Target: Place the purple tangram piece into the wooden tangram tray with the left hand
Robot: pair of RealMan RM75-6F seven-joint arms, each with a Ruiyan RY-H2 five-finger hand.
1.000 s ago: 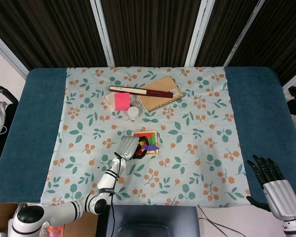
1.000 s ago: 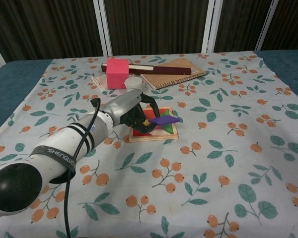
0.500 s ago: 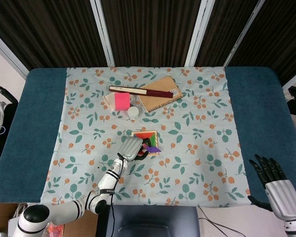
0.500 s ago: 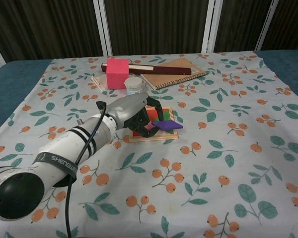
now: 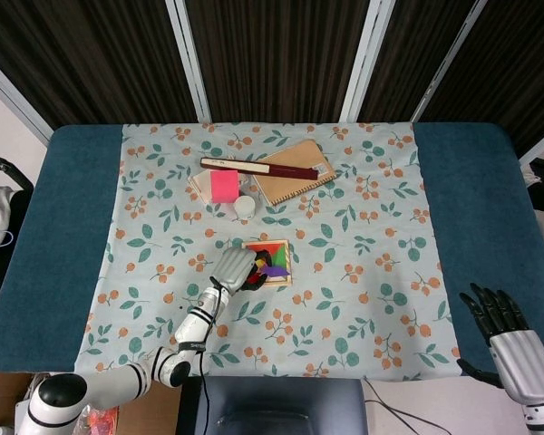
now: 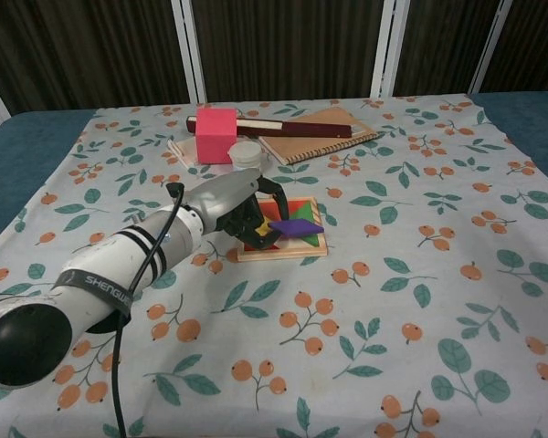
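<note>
The wooden tangram tray (image 6: 312,245) (image 5: 285,275) lies mid-table on the floral cloth, with coloured pieces inside. My left hand (image 6: 242,207) (image 5: 239,269) hovers over the tray's left side and pinches the purple tangram piece (image 6: 296,226) (image 5: 275,270) at its dark fingertips. The piece lies flat just above the tray's middle; whether it touches the other pieces I cannot tell. My right hand (image 5: 510,340) shows only in the head view, at the bottom right off the table, fingers spread and holding nothing.
Behind the tray stand a pink block (image 6: 216,134), a small white jar (image 6: 247,153), a tan notebook (image 6: 318,134) and a dark red stick (image 6: 288,129). The floral cloth (image 6: 393,274) stretches to the right and front.
My left hand has drawn back to the left a little, bringing the purple piece from the tray's right edge to over its middle. The right hand barely moved.
</note>
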